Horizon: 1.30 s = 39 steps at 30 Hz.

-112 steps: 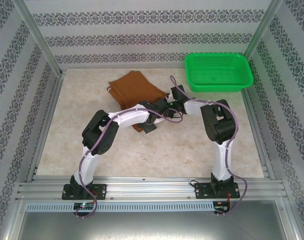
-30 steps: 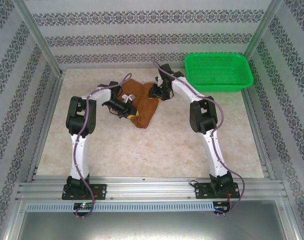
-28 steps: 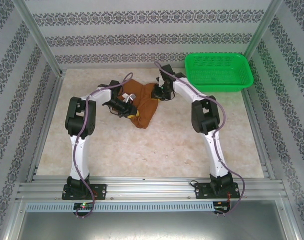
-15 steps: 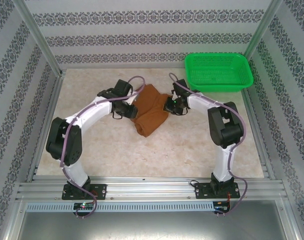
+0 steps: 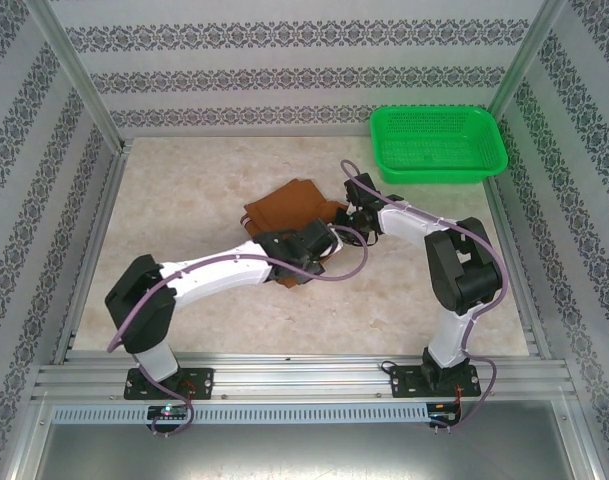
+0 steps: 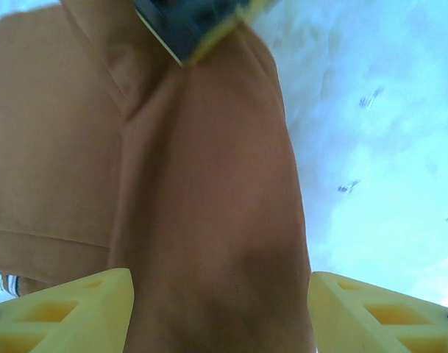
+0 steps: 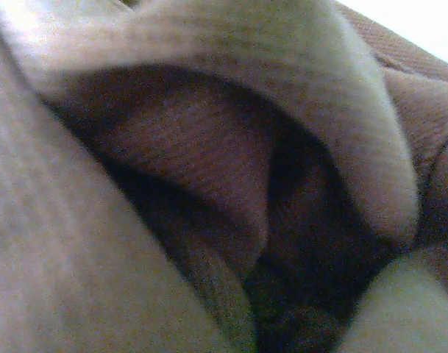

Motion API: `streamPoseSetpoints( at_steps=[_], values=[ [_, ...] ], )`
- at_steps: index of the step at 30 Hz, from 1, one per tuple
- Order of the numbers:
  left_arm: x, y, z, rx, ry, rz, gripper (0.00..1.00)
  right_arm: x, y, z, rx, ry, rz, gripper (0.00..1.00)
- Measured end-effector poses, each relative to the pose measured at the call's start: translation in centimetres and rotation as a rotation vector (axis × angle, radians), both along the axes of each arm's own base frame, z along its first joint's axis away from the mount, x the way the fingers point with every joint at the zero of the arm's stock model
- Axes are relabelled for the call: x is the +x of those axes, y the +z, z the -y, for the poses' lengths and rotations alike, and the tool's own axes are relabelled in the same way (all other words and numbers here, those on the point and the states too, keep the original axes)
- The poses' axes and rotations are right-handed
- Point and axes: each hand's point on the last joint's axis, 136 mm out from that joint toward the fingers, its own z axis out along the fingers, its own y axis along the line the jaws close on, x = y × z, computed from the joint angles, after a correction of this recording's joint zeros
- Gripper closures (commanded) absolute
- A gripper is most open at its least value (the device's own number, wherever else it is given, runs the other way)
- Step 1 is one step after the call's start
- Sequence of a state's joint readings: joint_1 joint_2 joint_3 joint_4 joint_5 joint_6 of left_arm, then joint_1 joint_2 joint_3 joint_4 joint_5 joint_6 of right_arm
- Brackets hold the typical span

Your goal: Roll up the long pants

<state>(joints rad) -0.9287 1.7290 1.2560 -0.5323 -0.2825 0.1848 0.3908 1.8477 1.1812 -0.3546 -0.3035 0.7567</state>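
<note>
— How far along is the rolling?
— Barely started, by the look of it. The long pants (image 5: 289, 205) lie as a folded pad at mid-frame on the tabletop (image 5: 184, 200), with no roll formed.
— And the end effectors?
— The left end effector (image 6: 220, 309) gapes wide, straddling the cloth's near end. The right end effector (image 5: 350, 214) presses into folds at the pad's right edge, and its state cannot be told.

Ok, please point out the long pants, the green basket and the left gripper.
long pants (image 5: 289, 205), top external view, middle of visible fabric.
green basket (image 5: 439, 172), top external view, near wall.
left gripper (image 6: 222, 312), left wrist view, midway between fingertips.
</note>
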Motion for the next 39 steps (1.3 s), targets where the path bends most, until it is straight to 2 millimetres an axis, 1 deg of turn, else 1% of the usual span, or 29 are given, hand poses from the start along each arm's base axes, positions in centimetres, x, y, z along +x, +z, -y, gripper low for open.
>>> streamPoseSetpoints(
  at_steps=[2, 4, 6, 9, 11, 12, 13, 14, 16, 18, 19, 20, 21, 22, 23, 24, 25, 27, 29, 30, 31, 32, 33, 34, 36, 37, 39],
  values=[
    [-0.6, -2.1, -0.3, 0.058, -0.016, -0.024, 0.35, 0.0, 0.0, 0.0, 0.001, -0.003, 0.000, 1.00],
    [-0.9, -3.5, -0.4, 0.090, -0.025, -0.041, 0.35, 0.0, 0.0, 0.0, 0.006, -0.005, -0.001, 1.00],
    [-1.0, -4.2, -0.4, 0.104, -0.026, -0.046, 0.35, 0.0, 0.1, -0.1, 0.013, -0.004, -0.004, 1.00],
    [-0.5, -4.8, -0.4, 0.116, -0.016, -0.032, 0.35, -0.1, 0.1, -0.2, 0.022, -0.007, -0.007, 1.00],
    [-0.1, -5.9, -0.7, 0.143, -0.002, -0.027, 0.34, -0.1, 0.1, -0.2, 0.028, -0.012, -0.003, 1.00],
    [0.1, -6.4, -0.9, 0.158, 0.003, -0.029, 0.27, -0.2, 0.2, -0.2, 0.032, -0.013, 0.001, 1.00],
    [0.3, -7.1, -1.1, 0.177, 0.010, -0.033, 0.26, -0.3, 0.2, -0.2, 0.036, -0.014, 0.004, 1.00],
    [0.6, -7.7, -1.2, 0.188, 0.020, -0.036, 0.18, -0.4, 0.4, -0.2, 0.042, -0.015, 0.009, 1.00],
    [1.1, -7.7, -1.2, 0.190, 0.033, -0.042, 0.19, -0.7, 0.6, 0.0, 0.048, -0.020, 0.016, 1.00],
    [1.3, -7.9, -1.2, 0.184, 0.040, -0.073, 0.23, -1.0, 0.7, 0.1, 0.056, -0.028, 0.015, 1.00],
    [1.4, -7.9, -1.2, 0.184, 0.042, -0.087, 0.28, -1.2, 0.8, 0.2, 0.060, -0.031, 0.013, 1.00],
    [1.5, -8.1, -1.1, 0.184, 0.046, -0.103, 0.37, -1.4, 0.8, 0.3, 0.063, -0.034, 0.012, 1.00],
    [1.7, -8.3, -1.1, 0.187, 0.052, -0.113, 0.53, -1.5, 0.8, 0.4, 0.063, -0.036, 0.010, 1.00],
    [2.2, -8.5, -1.1, 0.196, 0.069, -0.111, 0.69, -1.5, 0.8, 0.4, 0.063, -0.037, 0.010, 1.00],
    [3.1, -8.7, -1.4, 0.210, 0.090, -0.109, 0.77, -1.2, 0.8, 0.6, 0.064, -0.050, 0.017, 1.00],
    [3.6, -8.5, -1.3, 0.207, 0.099, -0.100, 0.85, -1.0, 0.9, 0.9, 0.070, -0.058, 0.023, 1.00],
    [4.2, -8.3, -1.2, 0.196, 0.109, -0.094, 0.99, -0.8, 0.8, 1.3, 0.068, -0.068, 0.027, 1.00],
    [4.9, -8.1, -1.1, 0.184, 0.118, -0.084, 1.00, -0.8, 0.9, 1.7, 0.067, -0.077, 0.035, 1.00],
    [4.9, -8.0, -1.0, 0.168, 0.115, -0.082, 1.00, -1.0, 1.0, 1.8, 0.070, -0.079, 0.041, 1.00],
    [5.0, -7.7, -1.0, 0.157, 0.115, -0.079, 1.00, -1.0, 1.1, 1.8, 0.071, -0.079, 0.042, 0.91],
    [4.9, -7.5, -0.9, 0.144, 0.112, -0.083, 1.00, -1.0, 1.1, 1.9, 0.075, -0.080, 0.040, 0.69],
    [4.8, -7.4, -0.8, 0.128, 0.108, -0.095, 1.00, -1.0, 1.2, 2.0, 0.084, -0.077, 0.035, 0.50],
    [4.7, -7.3, -0.6, 0.114, 0.104, -0.112, 1.00, -1.1, 1.2, 2.2, 0.089, -0.075, 0.024, 0.40],
    [4.6, -7.2, -0.5, 0.095, 0.101, -0.139, 1.00, -1.0, 1.3, 2.6, 0.092, -0.075, 0.016, 0.31],
    [4.3, -6.8, 0.1, 0.051, 0.096, -0.193, 1.00, -0.5, 1.8, 3.3, 0.094, -0.075, 0.017, 0.27],
    [4.0, -6.5, 0.6, 0.024, 0.088, -0.227, 1.00, 0.0, 2.3, 3.7, 0.091, -0.074, 0.024, 0.07],
    [3.1, -6.0, 1.8, -0.022, 0.069, -0.299, 1.00, 0.8, 3.6, 4.1, 0.075, -0.065, 0.042, 0.05]
  ],
)
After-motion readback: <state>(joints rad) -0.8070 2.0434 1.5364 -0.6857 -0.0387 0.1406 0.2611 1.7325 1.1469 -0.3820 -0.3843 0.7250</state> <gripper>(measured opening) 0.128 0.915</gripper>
